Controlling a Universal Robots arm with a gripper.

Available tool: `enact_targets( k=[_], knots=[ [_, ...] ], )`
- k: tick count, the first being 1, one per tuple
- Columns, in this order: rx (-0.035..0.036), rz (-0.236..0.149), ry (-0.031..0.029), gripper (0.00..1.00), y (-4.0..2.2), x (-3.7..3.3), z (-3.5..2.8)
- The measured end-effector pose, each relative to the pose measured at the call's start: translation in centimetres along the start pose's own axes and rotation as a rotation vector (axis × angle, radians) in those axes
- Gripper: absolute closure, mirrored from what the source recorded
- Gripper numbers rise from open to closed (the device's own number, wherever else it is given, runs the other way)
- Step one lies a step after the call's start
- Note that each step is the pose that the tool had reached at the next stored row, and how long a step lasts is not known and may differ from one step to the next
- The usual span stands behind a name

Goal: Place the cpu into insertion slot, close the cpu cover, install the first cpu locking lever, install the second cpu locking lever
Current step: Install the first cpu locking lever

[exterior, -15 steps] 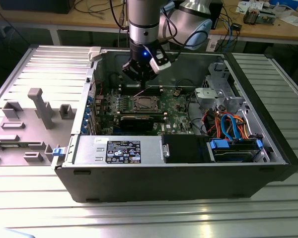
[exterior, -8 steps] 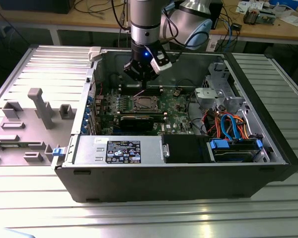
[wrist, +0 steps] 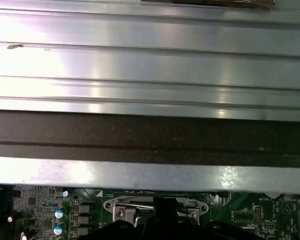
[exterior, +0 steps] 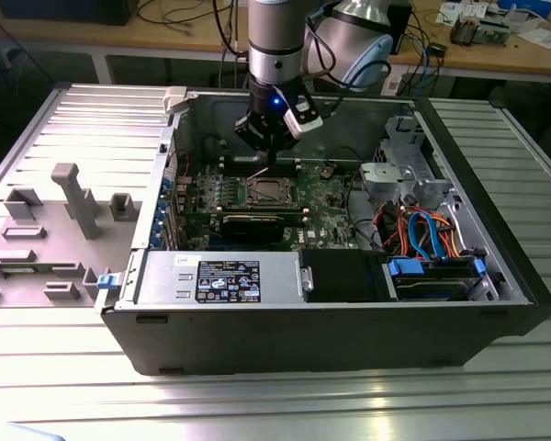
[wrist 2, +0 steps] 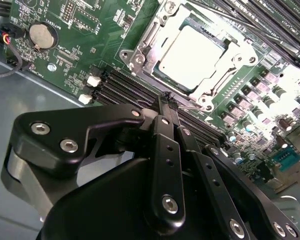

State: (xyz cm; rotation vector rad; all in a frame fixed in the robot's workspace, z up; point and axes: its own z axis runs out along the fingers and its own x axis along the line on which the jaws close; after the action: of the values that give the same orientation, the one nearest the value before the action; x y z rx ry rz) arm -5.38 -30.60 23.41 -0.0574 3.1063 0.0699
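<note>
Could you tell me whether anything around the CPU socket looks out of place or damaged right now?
Nothing stands out. In the second wrist view the cpu lies flat and square in the insertion slot, with the cpu cover down around it. The gripper sits just beside the socket, jaws shut. No damage shows on the board.

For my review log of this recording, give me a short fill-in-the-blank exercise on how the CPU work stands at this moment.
1. The cpu lies in the insertion slot of the ____ motherboard.
2. The cpu cover is ____ over the chip.
3. The tool has its fingers ____, tips near a socket edge.
4. In the exterior view the tool hangs ____ the open computer case.

Missing words: green; closed; shut; inside
</note>
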Motion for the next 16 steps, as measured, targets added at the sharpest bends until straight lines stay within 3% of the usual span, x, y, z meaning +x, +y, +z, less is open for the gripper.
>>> enact_targets(
  k=[16],
  knots=[
    [0.0012, 0.03, -0.0013, 0.89, 0.28, -0.68, 1.36]
  ],
)
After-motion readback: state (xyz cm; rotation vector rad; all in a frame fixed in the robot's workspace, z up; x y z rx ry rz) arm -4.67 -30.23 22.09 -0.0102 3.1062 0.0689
